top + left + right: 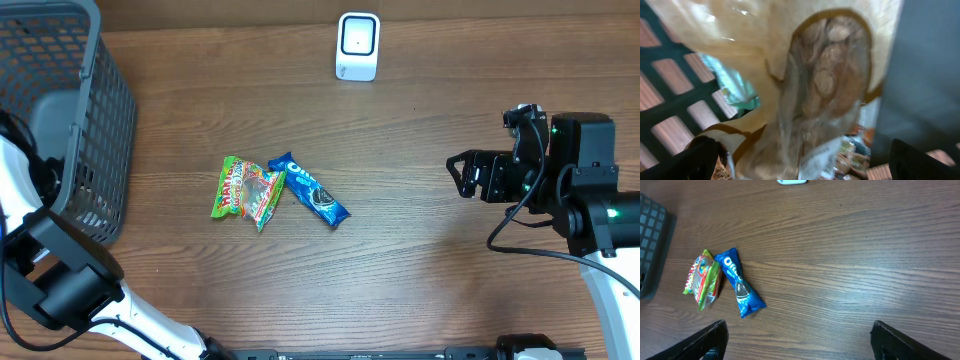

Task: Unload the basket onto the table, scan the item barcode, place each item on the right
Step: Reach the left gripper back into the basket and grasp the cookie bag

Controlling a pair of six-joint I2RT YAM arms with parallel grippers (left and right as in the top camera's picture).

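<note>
Overhead looks straight down at the desk (400,280). Right wrist views it from the right, sharing the Oreo pack (310,192) and candy bag (245,190). Left wrist sits close against a snack bag (825,75) inside the basket (100,150).

Basket (100,110): dk grey plastic, open lattice walls, upright at far-left corner of table (400,280); left side cut off by frame. Same lattice (670,107) seen close in left wrist view, wood showing through gaps. Corner of basket (651,240) also at left edge of right wrist view. Table: brown wood-grain surface, grain running left-right, one small dark speck nr far edge.
</note>
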